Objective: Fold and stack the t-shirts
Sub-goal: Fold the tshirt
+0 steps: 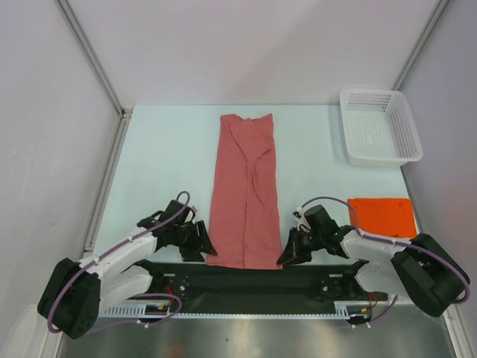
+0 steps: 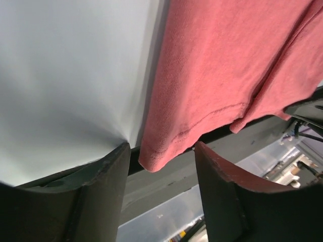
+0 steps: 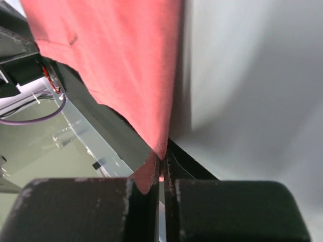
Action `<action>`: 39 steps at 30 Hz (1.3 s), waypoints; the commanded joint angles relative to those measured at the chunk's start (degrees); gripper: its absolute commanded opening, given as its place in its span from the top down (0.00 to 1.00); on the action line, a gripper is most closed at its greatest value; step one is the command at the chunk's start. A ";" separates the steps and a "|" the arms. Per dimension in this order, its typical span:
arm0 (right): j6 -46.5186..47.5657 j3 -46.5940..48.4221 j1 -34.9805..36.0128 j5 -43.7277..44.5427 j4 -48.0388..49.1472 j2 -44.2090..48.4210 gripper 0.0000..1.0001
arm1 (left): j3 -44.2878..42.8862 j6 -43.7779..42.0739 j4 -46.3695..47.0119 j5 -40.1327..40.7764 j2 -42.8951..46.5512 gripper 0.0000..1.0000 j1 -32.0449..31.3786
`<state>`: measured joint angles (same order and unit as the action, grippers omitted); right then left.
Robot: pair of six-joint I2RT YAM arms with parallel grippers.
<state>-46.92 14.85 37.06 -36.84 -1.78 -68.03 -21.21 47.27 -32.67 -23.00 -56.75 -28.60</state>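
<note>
The pink-red t-shirt (image 1: 246, 190) lies folded lengthwise in a long strip down the middle of the table, its near hem at the table's front edge. My left gripper (image 1: 206, 250) is at the strip's near left corner. In the left wrist view it (image 2: 161, 151) is open, with the shirt's corner (image 2: 154, 159) between its fingers, untouched. My right gripper (image 1: 287, 256) is at the near right corner. In the right wrist view it (image 3: 162, 164) is shut on the shirt's corner (image 3: 160, 143). The orange t-shirt (image 1: 381, 216) lies as a flat rectangle at the right, beyond my right arm.
A white perforated basket (image 1: 378, 127) stands at the far right corner of the table. The black mounting rail (image 1: 246, 280) runs below the table's front edge between the arm bases. Side posts frame the table at left and right.
</note>
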 commanded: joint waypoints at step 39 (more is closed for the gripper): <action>18.96 47.77 -20.70 -3.94 -21.25 -28.45 1.00 | -31.32 -6.39 14.74 -2.75 -27.86 1.00 11.98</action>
<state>-32.93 54.39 18.63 -39.05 -19.57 -90.78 -45.01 45.80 -20.75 -26.11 -79.13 -18.79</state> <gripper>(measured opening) 0.022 0.017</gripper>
